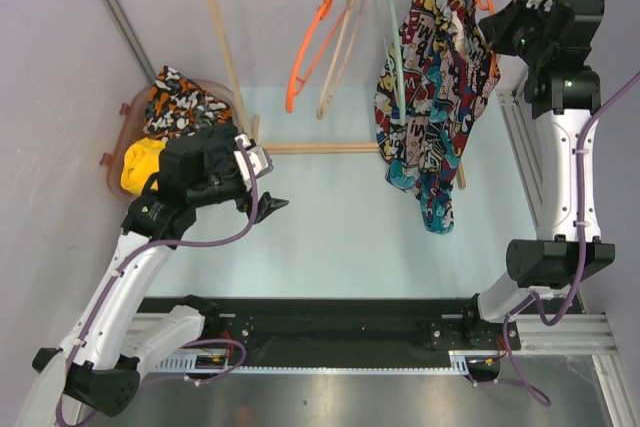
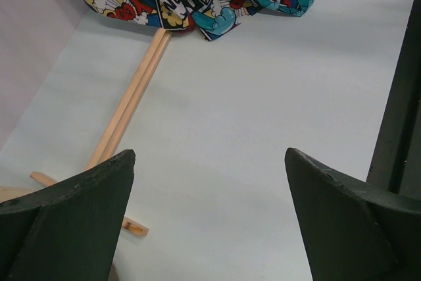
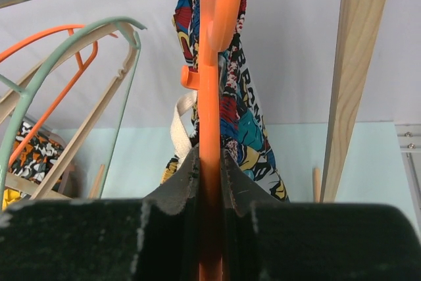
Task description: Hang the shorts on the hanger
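While the right gripper (image 3: 209, 162) pinches the thin orange rod hanger (image 3: 209, 97) in its jaws, any tilt could shed the floppy comic-print shorts (image 1: 435, 77); the left gripper (image 2: 209, 153) gapes wide, empty.

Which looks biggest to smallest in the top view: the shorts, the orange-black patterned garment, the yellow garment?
1. shorts, hanging, clearly largest.
2. orange-black patterned garment.
3. yellow garment, smallest as seen; both bundles are bunched and the left arm covers part of them, so true sizes are unsure.

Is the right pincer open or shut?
Shut: the right pincer clamps the orange hanger between both fingers; shorts hang behind it.
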